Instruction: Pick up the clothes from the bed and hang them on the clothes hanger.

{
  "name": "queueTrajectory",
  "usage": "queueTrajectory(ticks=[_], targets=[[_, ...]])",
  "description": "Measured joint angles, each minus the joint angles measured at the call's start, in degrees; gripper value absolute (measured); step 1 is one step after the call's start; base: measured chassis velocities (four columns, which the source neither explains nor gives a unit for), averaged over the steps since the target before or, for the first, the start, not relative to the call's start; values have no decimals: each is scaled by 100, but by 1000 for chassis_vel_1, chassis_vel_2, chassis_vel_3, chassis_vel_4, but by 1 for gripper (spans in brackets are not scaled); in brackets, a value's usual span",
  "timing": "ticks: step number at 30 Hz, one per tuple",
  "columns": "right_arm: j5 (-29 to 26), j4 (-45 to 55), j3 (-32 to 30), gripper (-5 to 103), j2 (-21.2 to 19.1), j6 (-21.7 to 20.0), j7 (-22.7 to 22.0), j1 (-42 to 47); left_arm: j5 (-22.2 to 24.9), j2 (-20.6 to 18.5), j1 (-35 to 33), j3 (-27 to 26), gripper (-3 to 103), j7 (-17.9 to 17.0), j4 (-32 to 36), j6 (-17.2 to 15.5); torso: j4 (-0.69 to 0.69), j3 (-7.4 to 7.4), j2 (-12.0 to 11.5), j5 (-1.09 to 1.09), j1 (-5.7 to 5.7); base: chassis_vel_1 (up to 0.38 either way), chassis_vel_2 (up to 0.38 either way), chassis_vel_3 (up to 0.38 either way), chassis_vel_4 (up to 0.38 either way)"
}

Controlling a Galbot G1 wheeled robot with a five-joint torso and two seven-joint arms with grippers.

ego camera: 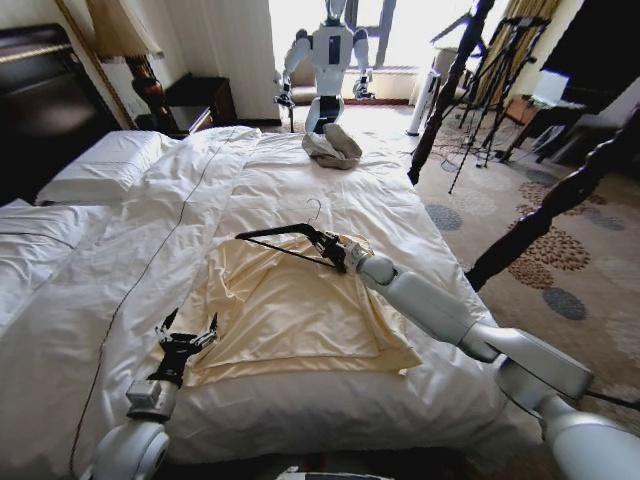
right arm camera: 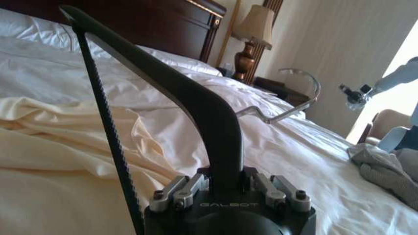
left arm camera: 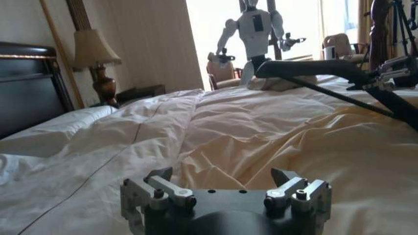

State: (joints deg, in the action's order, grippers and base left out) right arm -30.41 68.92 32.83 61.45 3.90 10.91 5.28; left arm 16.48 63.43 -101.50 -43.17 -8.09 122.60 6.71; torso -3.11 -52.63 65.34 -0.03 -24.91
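Head view, left gripper: nearest the camera, low over the white duvet, fingers spread apart and holding nothing, tips just beside the near-left edge of the clothes.
Head view, clothes: cream-yellow top spread flat on the near half of the bed, wrinkled, no print showing.
Head view, right gripper: reaches in from the right across the top's far edge, clamped on one arm of the clothes hanger.
Head view, clothes hanger: black, held above the top's far-left corner, metal hook pointing toward the far end of the bed.
Head view, grey cloth heap: at the far end of the duvet, well apart from the top.
Head view, humanoid figure: white, standing beyond the bed by the window.
Left wrist view, left gripper: fingers apart, nothing between them, duvet and cream fabric ahead.
Left wrist view, clothes hanger: held by the right gripper above the fabric.
Right wrist view, right gripper: fingers closed on the hanger's thick black arm; thin bottom bar runs alongside, hook beyond.
Right wrist view, clothes: lying below the hanger; whether they touch cannot be told.
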Motion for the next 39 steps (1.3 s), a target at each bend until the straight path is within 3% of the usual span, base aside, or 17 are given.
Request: queueTrajectory(ticks=[6, 17, 30, 37, 39], targets=[[118, -219, 27, 21, -56, 114, 233, 7, -22, 40, 5, 29, 100, 7, 5, 6, 0, 0, 0, 1, 0, 0, 0, 0, 0], [663, -542, -2, 21, 339, 51, -58, 186, 160, -271, -10, -142, 100, -27, 140, -28, 0, 0, 0, 0, 0, 0, 0, 0, 0], [1115, -710, 28, 19, 559, 136, -301, 299, 685, -1020, 259, -380, 100, -103, 104, -263, 0, 0, 1, -2, 0, 0, 0, 0, 0], [1070, -827, -26, 19, 850, -6, -1108, 481, 1498, -1858, 1084, -202, 100, -194, -297, -692, -1, 0, 0, -3, 0, 0, 0, 0, 0], [968, -822, -36, 20, 898, -60, -1146, 509, 1686, -2048, 1360, -75, 100, -255, -398, -790, -1, 0, 0, 0, 0, 0, 0, 0, 0]])
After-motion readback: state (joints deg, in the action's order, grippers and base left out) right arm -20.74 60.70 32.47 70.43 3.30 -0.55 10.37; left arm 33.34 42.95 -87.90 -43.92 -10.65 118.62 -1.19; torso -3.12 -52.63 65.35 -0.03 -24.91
